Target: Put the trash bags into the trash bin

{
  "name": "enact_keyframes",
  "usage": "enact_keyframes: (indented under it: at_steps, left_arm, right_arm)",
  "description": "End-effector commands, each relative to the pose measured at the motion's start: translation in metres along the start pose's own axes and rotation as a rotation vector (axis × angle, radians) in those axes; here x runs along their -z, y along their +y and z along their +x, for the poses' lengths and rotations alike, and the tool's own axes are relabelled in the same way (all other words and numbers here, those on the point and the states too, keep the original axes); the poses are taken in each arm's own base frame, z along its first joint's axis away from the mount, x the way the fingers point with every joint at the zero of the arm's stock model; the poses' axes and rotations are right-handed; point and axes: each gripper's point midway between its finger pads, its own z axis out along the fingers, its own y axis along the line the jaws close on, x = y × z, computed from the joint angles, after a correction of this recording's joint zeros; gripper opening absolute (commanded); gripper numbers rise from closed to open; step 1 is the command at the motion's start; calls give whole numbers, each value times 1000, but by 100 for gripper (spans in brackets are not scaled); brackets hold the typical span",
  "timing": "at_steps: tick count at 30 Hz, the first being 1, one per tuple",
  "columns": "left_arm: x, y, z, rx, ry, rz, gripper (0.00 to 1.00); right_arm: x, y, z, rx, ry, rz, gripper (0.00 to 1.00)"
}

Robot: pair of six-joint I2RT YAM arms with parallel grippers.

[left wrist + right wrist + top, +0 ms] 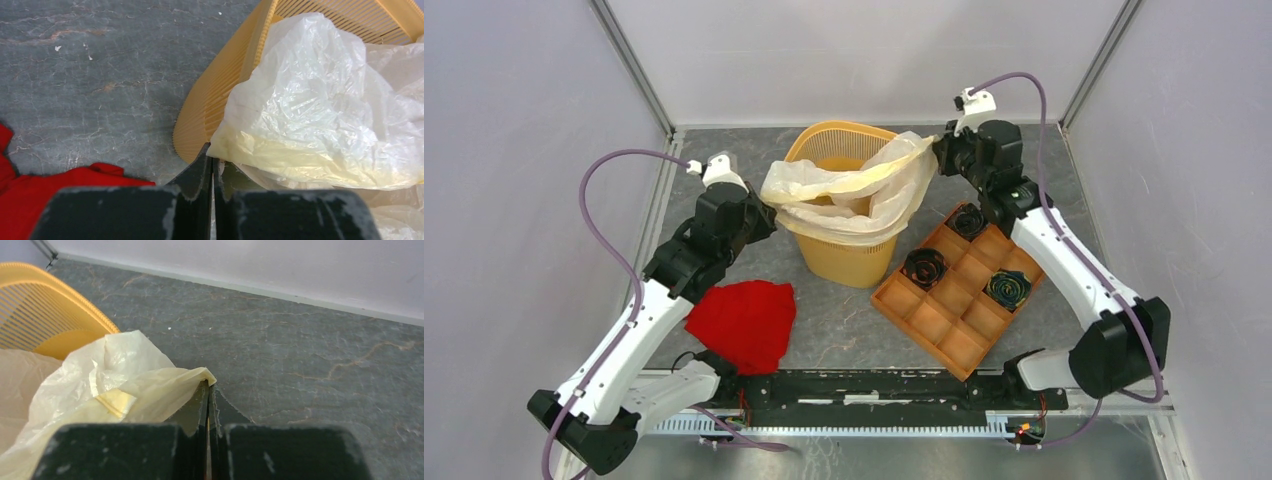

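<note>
Cream trash bag point(824, 185) drapes trash bin point(839, 262); left tool point(769, 203) at nine o'clock, right tool point(937, 148) at two, both clamp it; overpull risks tearing.

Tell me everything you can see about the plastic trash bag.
The trash bag is thin, wrinkled, cream-white translucent film, stretched across the near and right rim of the trash bin, part sagging inside, part hanging down the outside. The left gripper is shut on its left end, the right gripper on its right corner.
</note>
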Motion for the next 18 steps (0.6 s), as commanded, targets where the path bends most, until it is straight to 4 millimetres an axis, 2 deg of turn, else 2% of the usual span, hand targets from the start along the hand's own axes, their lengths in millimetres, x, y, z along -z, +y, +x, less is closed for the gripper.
enact_keyframes:
  at_steps: [1,4,7,10,14,18]
  left_arm:
    - [-13,12,3,-42,-23,-49,4]
    - [-16,23,17,-53,13,-89,3]
    - [-17,33,29,-47,28,-105,3]
    - [-18,32,44,-27,54,-69,7]
    - [-21,22,56,-12,101,-12,19]
    - [-15,26,50,-42,100,-32,35]
  right_arm:
    - [-27,17,12,73,-11,-129,1]
    - [-39,22,34,79,54,-171,1]
    - [-42,24,44,63,77,-186,3]
    - [-44,30,46,60,81,-219,15]
    - [-39,26,31,60,142,-189,33]
    - [-7,12,11,71,180,-99,56]
